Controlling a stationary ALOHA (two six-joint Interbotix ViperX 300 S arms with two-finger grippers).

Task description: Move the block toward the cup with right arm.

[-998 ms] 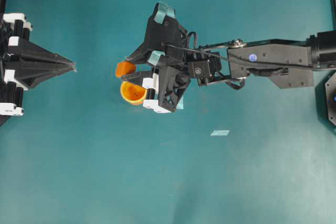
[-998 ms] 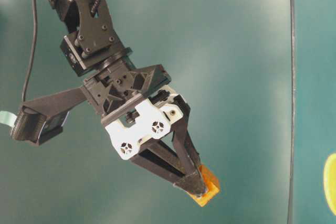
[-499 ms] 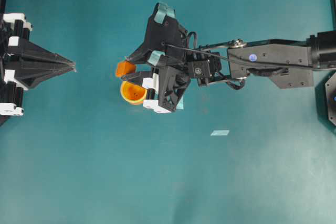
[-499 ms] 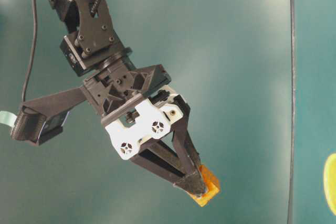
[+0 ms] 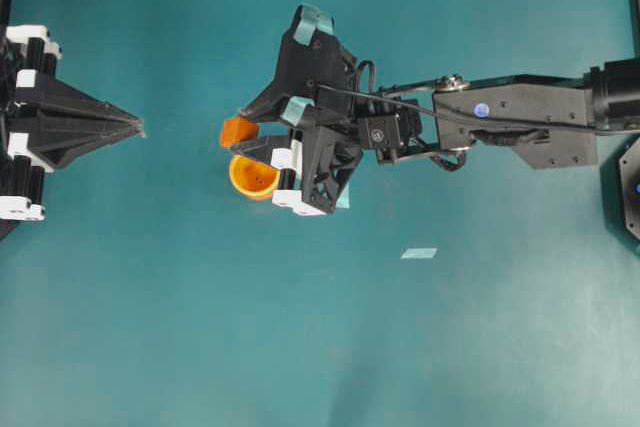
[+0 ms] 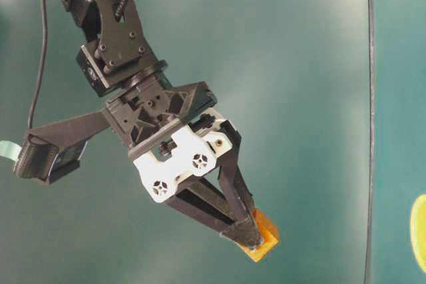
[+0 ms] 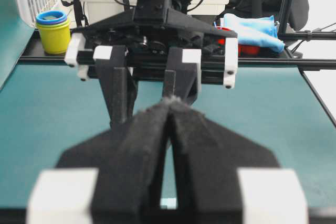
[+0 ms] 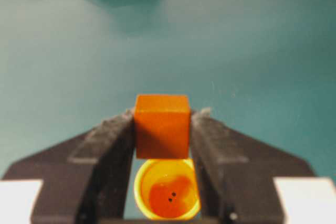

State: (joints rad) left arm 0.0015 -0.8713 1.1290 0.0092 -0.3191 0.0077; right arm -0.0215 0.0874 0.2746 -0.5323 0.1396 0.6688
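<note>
The orange block [image 5: 239, 130] is clamped between the fingertips of my right gripper [image 5: 244, 133], held above the table. It also shows in the right wrist view [image 8: 161, 126] and in the table-level view [image 6: 261, 237]. The yellow-orange cup [image 5: 253, 175] stands upright just beside and below the block. In the right wrist view the cup [image 8: 167, 190] sits between the fingers, its mouth open upward. My left gripper [image 5: 138, 127] is shut and empty at the left edge, far from both; it also shows in the left wrist view [image 7: 169, 102].
A pale tape square [image 5: 419, 253] lies on the teal table right of centre. The right arm's link [image 5: 510, 122] stretches in from the right edge. A yellow and blue cup stack [image 7: 53, 29] and a blue cloth [image 7: 252, 29] sit beyond the table's far edge.
</note>
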